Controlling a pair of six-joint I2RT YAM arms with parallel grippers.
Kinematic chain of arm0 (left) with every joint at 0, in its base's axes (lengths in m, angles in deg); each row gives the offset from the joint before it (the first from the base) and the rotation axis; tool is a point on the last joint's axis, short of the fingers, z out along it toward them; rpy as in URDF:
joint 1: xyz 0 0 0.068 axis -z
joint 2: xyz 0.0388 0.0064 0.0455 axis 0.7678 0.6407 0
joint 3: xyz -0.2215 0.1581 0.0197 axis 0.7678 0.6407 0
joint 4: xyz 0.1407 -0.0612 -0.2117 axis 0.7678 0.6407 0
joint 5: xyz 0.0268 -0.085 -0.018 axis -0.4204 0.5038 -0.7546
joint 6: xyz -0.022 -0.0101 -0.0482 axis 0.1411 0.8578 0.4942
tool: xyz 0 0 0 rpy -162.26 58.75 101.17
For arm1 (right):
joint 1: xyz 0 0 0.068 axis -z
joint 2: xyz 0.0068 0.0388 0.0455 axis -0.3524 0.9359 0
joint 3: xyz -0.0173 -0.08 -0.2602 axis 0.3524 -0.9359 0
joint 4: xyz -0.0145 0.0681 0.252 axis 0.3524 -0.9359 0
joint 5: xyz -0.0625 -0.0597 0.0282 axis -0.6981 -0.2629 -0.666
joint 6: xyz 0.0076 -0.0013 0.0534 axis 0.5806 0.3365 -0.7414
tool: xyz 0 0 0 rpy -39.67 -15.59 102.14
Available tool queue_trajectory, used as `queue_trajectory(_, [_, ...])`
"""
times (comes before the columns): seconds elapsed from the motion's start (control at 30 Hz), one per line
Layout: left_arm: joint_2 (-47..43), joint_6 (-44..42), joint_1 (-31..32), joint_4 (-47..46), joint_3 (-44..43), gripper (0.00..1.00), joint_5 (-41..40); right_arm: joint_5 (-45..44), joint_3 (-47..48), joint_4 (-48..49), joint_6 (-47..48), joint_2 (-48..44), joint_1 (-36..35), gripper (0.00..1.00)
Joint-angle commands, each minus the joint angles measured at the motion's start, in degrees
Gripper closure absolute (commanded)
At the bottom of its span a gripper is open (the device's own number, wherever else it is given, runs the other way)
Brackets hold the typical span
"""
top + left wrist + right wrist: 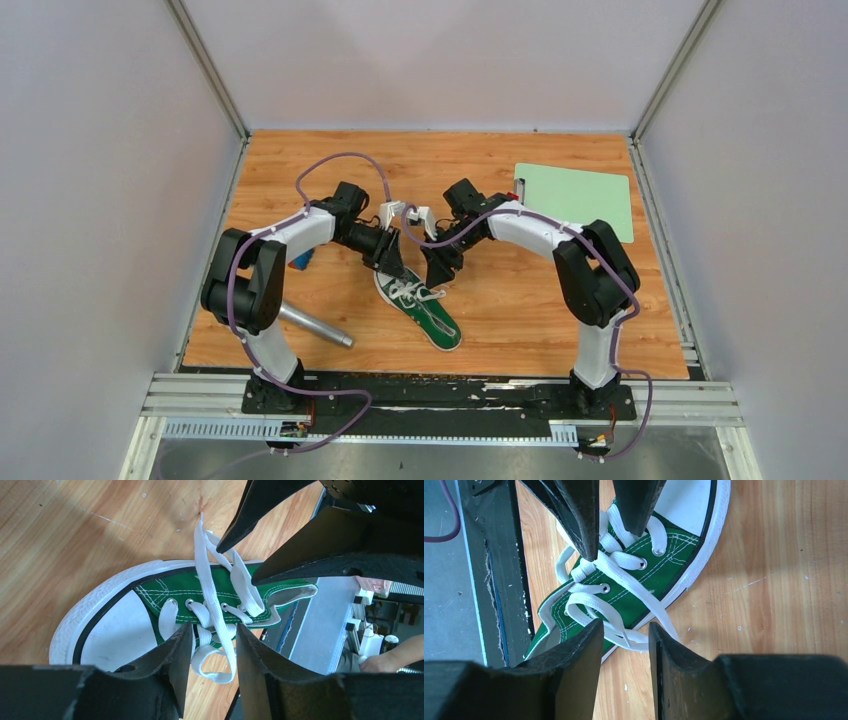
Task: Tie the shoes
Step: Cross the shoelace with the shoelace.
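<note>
Shoe lies on the tabletop near the middle, between the two arms. Its long axis is diagonal, toe toward the far left and heel toward the near right. Both claws hang over the laced front half, facing each other.

Left claw sits at the toe end, half wide. Laces run through the gap and nothing looks pinched. Right claw sits just off the shoe's side, over a loose lace end spilling onto the wood. It is also half wide, with the strand between the jaws but not gripped.

The left claw is nearer the knot. The right claw is nearer the free ends. No bow yet; judging by the loose loops, only a first crossing is made.

The top view gives the shoe's heading and the arm layout, but the claws hide the laces there. The right wrist view shows one left fingertip touching the knot. The left wrist view shows a long strand trailing past the shoe's side onto the wood.

A green board and a metal tube lie well apart from the shoe.
</note>
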State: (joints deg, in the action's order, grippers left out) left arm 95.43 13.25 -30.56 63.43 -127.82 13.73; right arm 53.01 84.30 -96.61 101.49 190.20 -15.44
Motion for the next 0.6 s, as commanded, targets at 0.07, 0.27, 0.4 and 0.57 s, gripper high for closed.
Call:
queue_trajectory(0.07, [-0.9, 1.2, 0.1, -1.6, -0.4, 0.53, 1.9, 3.8, 1.8, 2.4, -0.5, 1.1, -0.7, 0.66])
queue_trajectory(0.27, [-0.6, 1.7, 0.1, -2.0, 0.0, 0.53, 1.8, 5.8, 0.5, 2.6, -1.8, 1.6, -0.8, 0.78])
queue_trajectory(0.4, [-0.4, 1.8, 0.1, -2.0, -0.4, 0.53, 1.7, 6.5, -0.2, 3.5, -2.8, 1.2, -0.7, 0.77])
queue_trajectory(0.57, [-0.6, 1.4, 0.0, -1.2, -0.4, 0.53, 1.1, 6.9, -0.6, 3.7, -3.2, 1.1, -0.7, 0.74])
